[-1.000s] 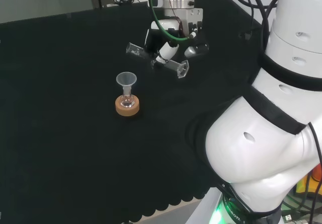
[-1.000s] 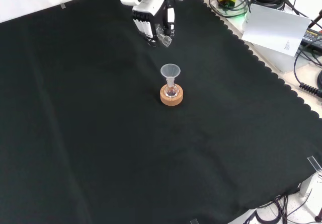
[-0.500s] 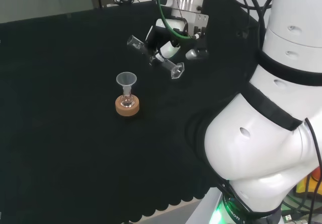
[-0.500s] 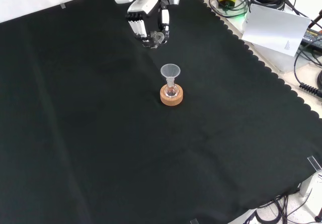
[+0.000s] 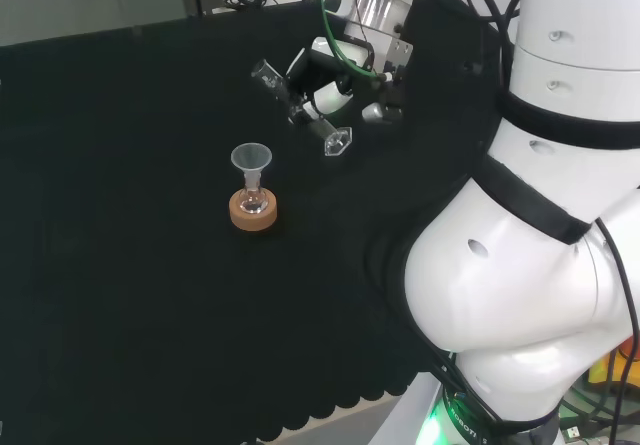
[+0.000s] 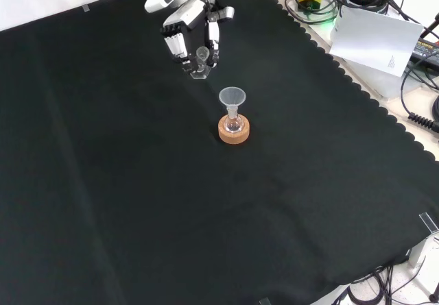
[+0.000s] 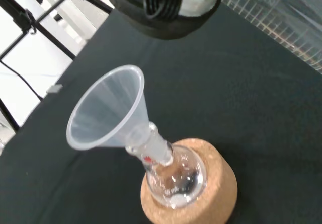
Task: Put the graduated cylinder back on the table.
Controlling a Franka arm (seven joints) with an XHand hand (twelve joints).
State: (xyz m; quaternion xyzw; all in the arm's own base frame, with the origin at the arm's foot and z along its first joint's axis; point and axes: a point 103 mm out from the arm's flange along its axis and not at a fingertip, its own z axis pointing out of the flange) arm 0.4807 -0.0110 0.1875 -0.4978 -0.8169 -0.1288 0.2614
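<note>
Graduated cylinder [image 5: 300,112]: held aloft in the hand [image 5: 335,77], fingers curled round its middle, above the counter [image 5: 120,265]. In the head view it lies tilted, mouth end up and to the left, hexagonal foot down and to the right. In the front view the foot hangs well above the cloth, behind the funnel [image 6: 232,98].

Funnel sits in a small flask [image 6: 234,122] on a cork ring [image 6: 234,131], near the cylinder but apart from it.

Step in hand, by judgement: bring the cylinder upright, lower it until the foot rests flat, then release. Setting it down while tilted risks toppling.

Clearance: bare cloth lies on all sides of the hand in the front view; the scalloped counter edge [image 6: 322,55] is well off. Placement should stay clear of the funnel rim.
</note>
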